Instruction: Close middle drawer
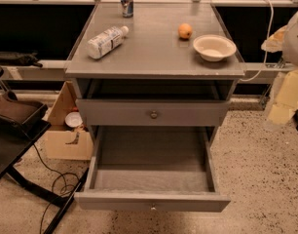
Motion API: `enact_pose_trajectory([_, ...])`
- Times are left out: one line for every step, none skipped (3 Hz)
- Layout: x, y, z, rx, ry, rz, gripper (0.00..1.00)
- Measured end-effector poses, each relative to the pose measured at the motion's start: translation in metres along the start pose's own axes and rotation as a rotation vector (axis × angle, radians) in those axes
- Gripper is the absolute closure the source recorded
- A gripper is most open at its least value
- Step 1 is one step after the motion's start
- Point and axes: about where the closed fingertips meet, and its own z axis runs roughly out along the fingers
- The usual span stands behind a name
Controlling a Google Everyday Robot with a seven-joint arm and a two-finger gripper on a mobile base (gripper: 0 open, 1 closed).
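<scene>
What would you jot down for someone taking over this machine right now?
Tool: at the right edge of the view, beside the cabinet, touching no drawer.
Middle drawer: pulled far out towards the camera, its knob on the near front panel.
Taller drawer above: sticks out only slightly.
Done: nothing yet; the middle drawer is wide open.
Left: probably bring the tool round to the front panel and push the drawer fully in.

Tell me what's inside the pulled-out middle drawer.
Only a bare grey bottom shows in the middle drawer; nothing lies on it. Its rear part is covered by the drawer above. The gripper is at the right edge, away from the cabinet.
</scene>
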Motion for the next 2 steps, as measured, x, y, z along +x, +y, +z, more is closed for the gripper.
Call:
enact_pose_trajectory([0.0, 0.001, 0.003, -0.001, -0.001, -0.003, 0.0])
enact_pose_trajectory([-0.005, 0.009, 0.019, -0.003, -0.01, -0.03, 0.0])
